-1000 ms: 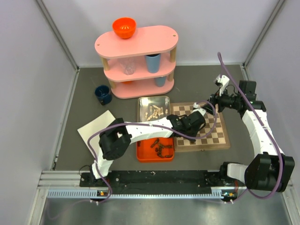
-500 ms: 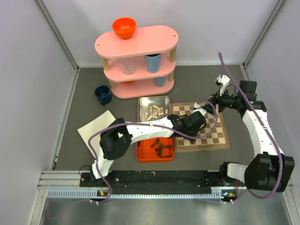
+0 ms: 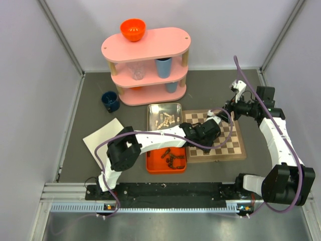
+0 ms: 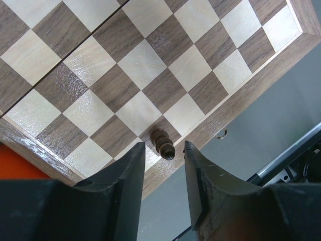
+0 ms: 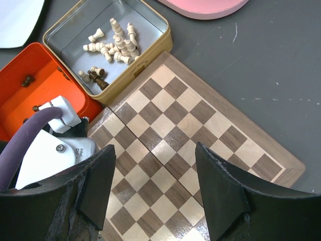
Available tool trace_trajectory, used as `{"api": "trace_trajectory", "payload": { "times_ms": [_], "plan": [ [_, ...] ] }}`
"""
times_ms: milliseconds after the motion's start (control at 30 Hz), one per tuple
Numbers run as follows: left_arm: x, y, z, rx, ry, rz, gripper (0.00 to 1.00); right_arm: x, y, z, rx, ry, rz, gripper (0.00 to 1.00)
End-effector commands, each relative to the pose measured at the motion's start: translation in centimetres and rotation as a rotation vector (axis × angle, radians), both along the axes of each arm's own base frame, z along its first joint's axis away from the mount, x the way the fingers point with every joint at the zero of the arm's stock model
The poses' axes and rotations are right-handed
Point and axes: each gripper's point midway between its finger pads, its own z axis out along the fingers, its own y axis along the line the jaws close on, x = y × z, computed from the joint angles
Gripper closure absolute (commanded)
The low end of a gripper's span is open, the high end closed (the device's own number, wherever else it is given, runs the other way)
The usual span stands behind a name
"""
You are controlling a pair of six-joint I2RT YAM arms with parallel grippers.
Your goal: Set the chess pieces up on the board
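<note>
The board (image 3: 228,143) lies right of centre and also shows in the left wrist view (image 4: 150,60) and the right wrist view (image 5: 200,130). One dark brown pawn (image 4: 163,143) stands upright on a dark square in the board's edge row. My left gripper (image 4: 164,146) is open, its fingertips on either side of the pawn without touching it; in the top view it hovers over the board's left part (image 3: 203,131). My right gripper (image 5: 154,149) is open and empty above the board's far side (image 3: 228,108). Cream pieces (image 5: 113,42) lie in the silver tin (image 3: 164,119). Dark pieces (image 3: 172,156) lie in the orange tray (image 3: 165,160).
A pink three-tier shelf (image 3: 148,65) with an orange bowl (image 3: 133,29) and blue cups stands at the back. A dark blue cup (image 3: 110,100) sits to its left. A white sheet (image 3: 103,138) lies left of the tray. A few dark pieces lie in the tin (image 5: 96,75).
</note>
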Motion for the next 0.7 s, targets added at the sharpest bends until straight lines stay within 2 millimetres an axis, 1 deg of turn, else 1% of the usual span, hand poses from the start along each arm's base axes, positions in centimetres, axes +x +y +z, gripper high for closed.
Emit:
{"api": "trace_trajectory", "payload": {
  "times_ms": [0,33,133,167,200,233,267,300,333,367,400,433,467,500,533,567,600,633,667],
  "plan": [
    [-0.4,-1.8,1.7,-0.056,-0.010,-0.036,0.56,0.3,0.4,1.5,0.029,-0.044,0.031,0.35],
    [-0.5,-1.8,1.8,-0.056,-0.010,-0.037,0.52,0.3,0.4,1.4,0.029,-0.040,0.031,0.35],
    [-0.5,-1.9,2.4,-0.074,-0.012,-0.039,0.46,0.3,0.4,1.4,0.028,-0.041,0.031,0.35],
    [-0.5,-2.0,2.7,-0.085,-0.017,-0.042,0.40,0.3,0.4,1.4,0.028,-0.041,0.030,0.35],
    [-0.4,-2.1,3.5,-0.106,-0.026,-0.042,0.38,0.3,0.4,1.4,0.029,-0.040,0.029,0.35],
    [-0.6,-1.9,3.3,-0.105,-0.025,-0.044,0.36,0.3,0.3,1.4,0.028,-0.041,0.028,0.35],
    [-0.5,-1.8,3.7,-0.114,-0.033,-0.044,0.31,0.3,0.3,1.4,0.028,-0.042,0.028,0.35],
    [-0.4,-2.0,4.9,-0.146,-0.052,-0.047,0.30,0.3,0.2,1.4,0.027,-0.043,0.026,0.35],
    [-0.5,-1.6,4.9,-0.146,-0.054,-0.048,0.27,0.3,0.2,1.4,0.029,-0.044,0.027,0.35],
    [-0.6,-1.6,5.4,-0.161,-0.061,-0.052,0.26,0.3,0.1,1.4,0.029,-0.044,0.024,0.35],
    [-0.5,-1.6,6.8,-0.194,-0.082,-0.059,0.24,0.3,0.1,1.6,0.030,-0.048,0.023,0.35],
    [-0.6,-1.2,6.7,-0.196,-0.086,-0.060,0.23,0.3,-0.1,1.5,0.032,-0.047,0.019,0.35],
    [-0.7,-1.0,7.2,-0.210,-0.095,-0.063,0.22,0.4,-0.1,1.6,0.031,-0.050,0.018,0.35],
    [-0.8,-0.7,8.7,-0.240,-0.116,-0.072,0.20,0.3,-0.2,1.6,0.033,-0.049,0.015,0.35],
    [-0.8,-0.2,8.6,-0.251,-0.131,-0.068,0.20,0.4,-0.4,1.7,0.034,-0.054,0.009,0.35],
    [-0.8,0.2,9.0,-0.262,-0.144,-0.070,0.19,0.4,-0.5,1.7,0.036,-0.052,0.006,0.35],
    [-1.0,0.8,11.1,-0.304,-0.179,-0.079,0.18,0.4,-0.7,1.7,0.036,-0.053,0.002,0.35],
    [-1.1,1.6,10.6,-0.303,-0.191,-0.077,0.17,0.4,-0.7,1.8,0.042,-0.056,0.004,0.35],
    [-1.2,2.4,12.6,-0.343,-0.226,-0.074,0.17,0.4,-0.9,1.9,0.047,-0.057,-0.001,0.35]
  ]
}}
